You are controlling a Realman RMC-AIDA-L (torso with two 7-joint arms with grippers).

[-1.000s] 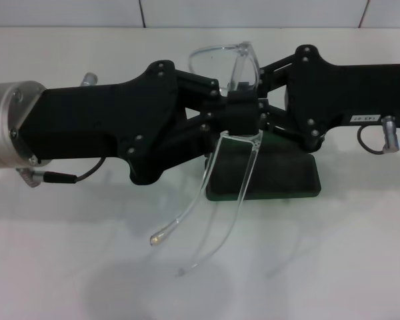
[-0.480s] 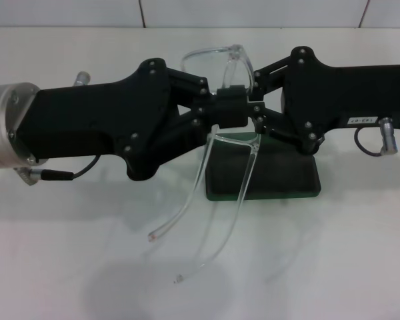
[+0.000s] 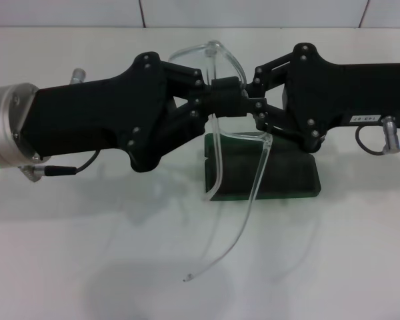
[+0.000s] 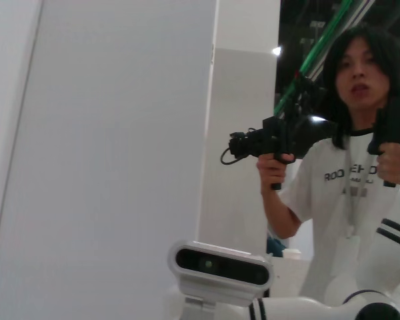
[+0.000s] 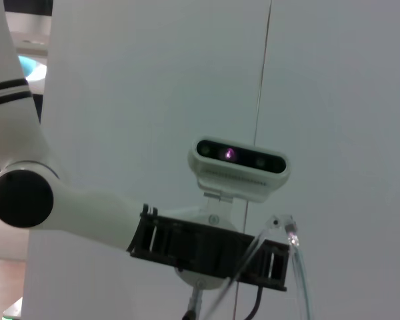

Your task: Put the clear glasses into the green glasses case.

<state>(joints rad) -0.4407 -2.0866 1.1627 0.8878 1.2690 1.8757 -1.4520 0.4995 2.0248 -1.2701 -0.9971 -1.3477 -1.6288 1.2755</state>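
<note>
The white worktop (image 3: 87, 267) fills the head view, and both arms reach in over it from either side, meeting near the middle. The left tool (image 3: 221, 99) comes in from the left, its black fingers pressed together on the front of the clear glasses (image 3: 217, 127). The right tool (image 3: 252, 108) meets it from the right, its fingers likewise pinched onto the same frame, so the two tools almost touch each other with the glasses between them.

The green glasses case (image 3: 287, 177) lies open on the worktop directly beneath the tools, partly hidden by the right tool. The glasses are held up in the air above it, lens rim toward the far side, with the two thin arms hanging down toward the viewer (one crosses in front of the case's left edge, the other trails lower over bare worktop).

Compared with a second ago, both tools have shifted slightly to the far side, and the glasses have turned: the temple arms, which then splayed to the left, now hang farther apart and more directly over the case.

In the right wrist view, the glasses show against the left gripper.
</note>
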